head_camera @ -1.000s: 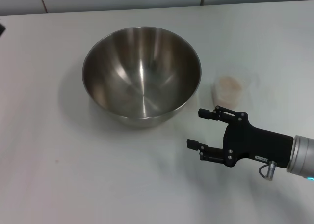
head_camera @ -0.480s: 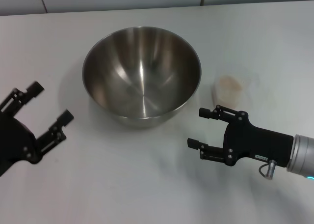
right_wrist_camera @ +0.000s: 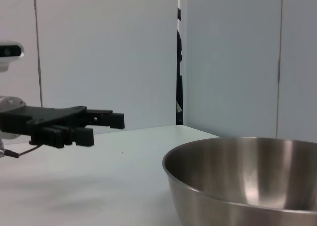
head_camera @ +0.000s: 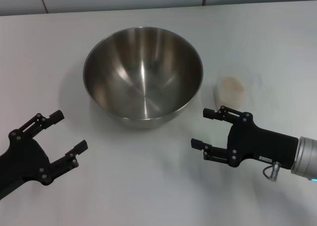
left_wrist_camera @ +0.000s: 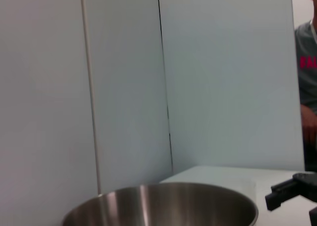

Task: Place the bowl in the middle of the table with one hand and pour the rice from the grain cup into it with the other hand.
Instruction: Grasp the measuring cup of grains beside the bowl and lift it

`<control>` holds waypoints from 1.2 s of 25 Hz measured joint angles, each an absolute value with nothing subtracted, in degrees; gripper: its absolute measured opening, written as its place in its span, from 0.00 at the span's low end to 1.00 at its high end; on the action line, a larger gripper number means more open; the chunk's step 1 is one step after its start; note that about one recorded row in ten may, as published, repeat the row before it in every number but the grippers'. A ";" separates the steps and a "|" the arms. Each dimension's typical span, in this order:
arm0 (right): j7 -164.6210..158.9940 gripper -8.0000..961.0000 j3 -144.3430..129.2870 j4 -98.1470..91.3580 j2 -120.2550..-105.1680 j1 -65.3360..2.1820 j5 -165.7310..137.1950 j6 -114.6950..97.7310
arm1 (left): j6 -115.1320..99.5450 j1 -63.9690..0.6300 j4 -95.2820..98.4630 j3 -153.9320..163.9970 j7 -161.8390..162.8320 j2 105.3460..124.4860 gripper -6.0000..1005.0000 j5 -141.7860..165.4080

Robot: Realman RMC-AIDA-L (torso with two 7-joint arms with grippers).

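White and smooth, the table (head_camera: 148, 196) is filling nearly the whole head view, and everything is sitting on or hanging over it. Largest on it is the bowl (head_camera: 143, 75), standing upright a little above the centre, at about 12 o'clock from the middle of the tabletop, its shiny steel inside bare. From the bowl, the right gripper (head_camera: 207, 129) is hovering at about 5 o'clock — its black fingers are spread wide apart and gripping nothing, pointing toward the left side. The left gripper (head_camera: 68, 130) is hanging at about 7 o'clock from the bowl, its two fingers likewise splayed open and holding nothing, angled up toward the bowl. Smallest, the grain cup (head_camera: 232, 89) is standing upright at 3 o'clock from the bowl, just beside its rim but apart from it — the rice (head_camera: 231, 84) is lying inside as a pale beige heap.
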State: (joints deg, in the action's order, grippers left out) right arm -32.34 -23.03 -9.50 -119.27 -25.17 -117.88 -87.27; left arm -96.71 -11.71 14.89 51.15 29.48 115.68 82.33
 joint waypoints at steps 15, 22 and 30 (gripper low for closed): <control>-32.34 0.79 -23.03 -9.35 -119.27 -24.62 -117.72 -87.47 | -94.56 -12.13 14.86 50.80 30.16 115.66 0.79 83.12; -24.70 0.79 -23.03 -4.14 -119.43 -19.94 -109.91 -90.38 | -94.06 -12.79 14.62 50.80 30.63 115.81 0.79 83.01; -9.77 0.79 -19.84 9.69 -119.60 -13.12 -90.22 -91.05 | -94.02 -13.59 14.79 50.80 31.87 116.03 0.79 83.15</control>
